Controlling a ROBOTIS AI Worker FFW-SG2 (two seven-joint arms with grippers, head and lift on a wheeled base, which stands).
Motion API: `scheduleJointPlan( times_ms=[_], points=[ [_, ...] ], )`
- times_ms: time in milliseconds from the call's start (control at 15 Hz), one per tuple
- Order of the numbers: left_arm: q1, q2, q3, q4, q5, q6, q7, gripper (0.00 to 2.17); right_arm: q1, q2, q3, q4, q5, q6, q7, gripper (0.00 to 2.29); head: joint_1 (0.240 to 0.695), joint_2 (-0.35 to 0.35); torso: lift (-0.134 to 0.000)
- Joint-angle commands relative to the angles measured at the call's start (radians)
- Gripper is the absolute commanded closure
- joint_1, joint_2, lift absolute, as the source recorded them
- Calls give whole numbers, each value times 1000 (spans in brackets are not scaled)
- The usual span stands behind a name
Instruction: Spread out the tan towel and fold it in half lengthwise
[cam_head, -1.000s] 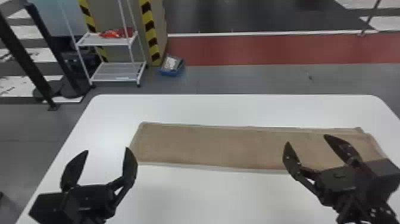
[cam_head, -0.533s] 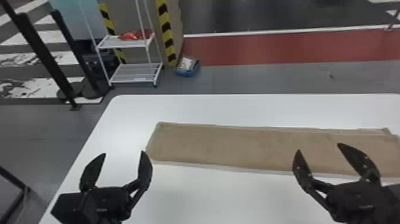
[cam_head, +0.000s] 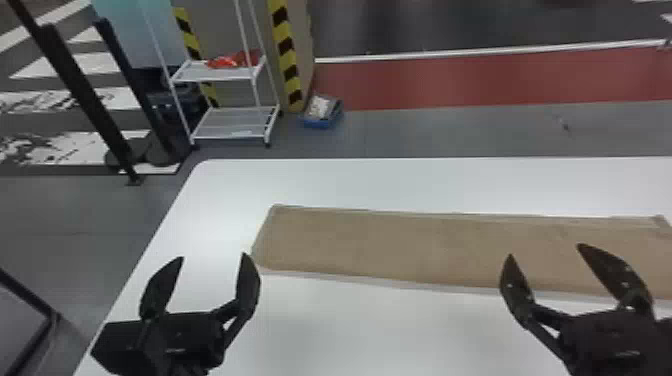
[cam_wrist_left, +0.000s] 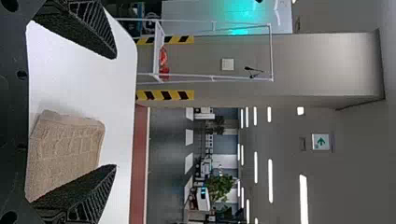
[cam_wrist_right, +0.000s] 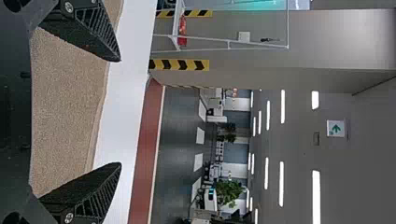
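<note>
With jaws apart on your left gripper (cam_head: 212, 256) and right gripper (cam_head: 545, 250), withdraw gently, without dragging the doubled tan towel (cam_head: 400, 245).

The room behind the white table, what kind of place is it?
Maybe a workshop or a robot lab. Yellow-and-black striped tape runs up a pillar, a red lane crosses the floor, and a white wheeled rack stands nearby.

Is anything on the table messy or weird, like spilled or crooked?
I don't see anything spilled or torn. The tan towel lies in a long, flat strip on the white table. One tiny untidy bit: a thin, paler strip peeks out along its far edge, maybe because the layers don't quite line up.
</note>
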Motion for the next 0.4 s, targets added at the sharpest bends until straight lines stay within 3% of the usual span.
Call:
scheduleJointPlan(
  times_ms=[0,333],
  points=[
    [1,-4,2,-3,3,1,0,39,6,1,-1,-12,0,6,0,87,695,162,-118],
    [0,-4,2,-1,6,10,-8,39,15,1,-3,-19,0,12,1,90,695,163,-118]
  ],
)
